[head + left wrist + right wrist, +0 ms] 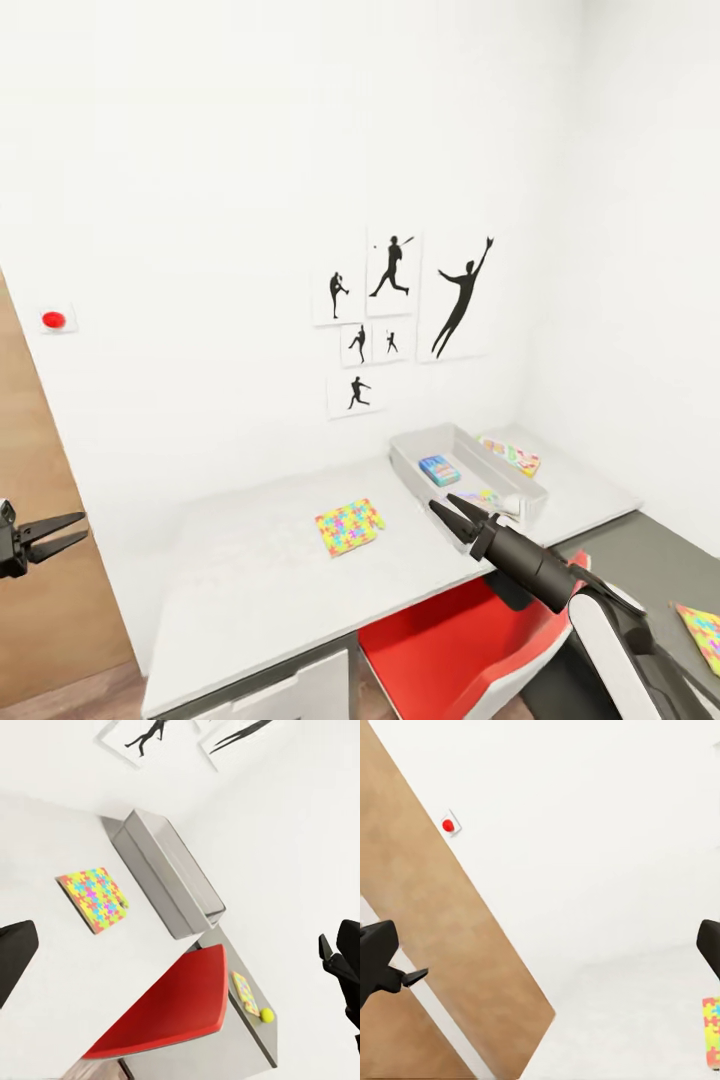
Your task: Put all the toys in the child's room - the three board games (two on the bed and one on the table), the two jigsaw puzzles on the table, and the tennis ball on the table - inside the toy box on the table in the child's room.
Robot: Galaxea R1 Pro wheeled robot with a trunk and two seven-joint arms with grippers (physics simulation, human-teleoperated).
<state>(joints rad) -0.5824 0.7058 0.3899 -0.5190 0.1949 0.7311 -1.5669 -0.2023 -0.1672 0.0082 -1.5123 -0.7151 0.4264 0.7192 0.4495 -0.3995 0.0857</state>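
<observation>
The grey toy box stands on the light grey table below the silhouette pictures. A blue board game lies inside it, and a pastel board game lies on the table just beyond it. One jigsaw puzzle rests left of the box. Another jigsaw puzzle lies on the lower dark section, with the tennis ball beside it. My right gripper hovers open and empty at the box's near end. My left gripper hangs open far left. The bed is out of view.
A red chair is tucked under the table in front of me. A brown door stands at the left, with a red button on the white wall. White drawer fronts sit below the table's left part.
</observation>
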